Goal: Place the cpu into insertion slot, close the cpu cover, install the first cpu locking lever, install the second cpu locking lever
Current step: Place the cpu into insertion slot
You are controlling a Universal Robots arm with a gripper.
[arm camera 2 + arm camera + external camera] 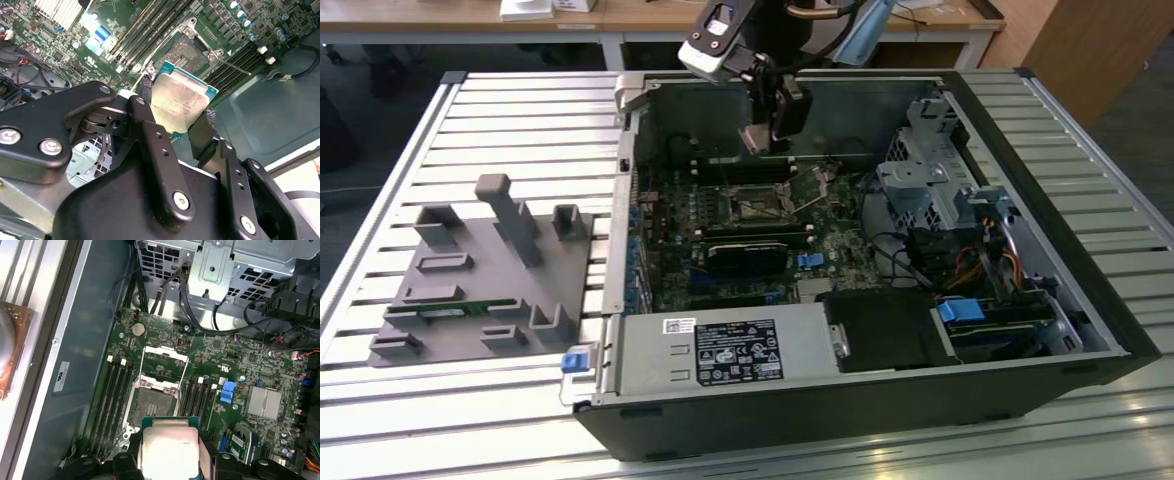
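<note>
End effector [177,114] pinching the cpu [180,102] by two opposite edges, metal top visible in both wrist views. In the exterior view it hangs upper centre of the frame, above the open computer case [1067,200] on the slatted counter [400,120], well clear of the motherboard [720,270].

Insertion slot [150,407] is bare, no chip in it. The cpu is above and just off to one side of it, not touching. Cpu cover [165,356] is flipped open beside the slot. A thin locking lever [235,66] sticks out loose, not latched.

Progress: early, as I judge it. Chip picked up and carried over the board, but not seated. All four steps not yet done: placing, closing the cover, both levers.
</note>
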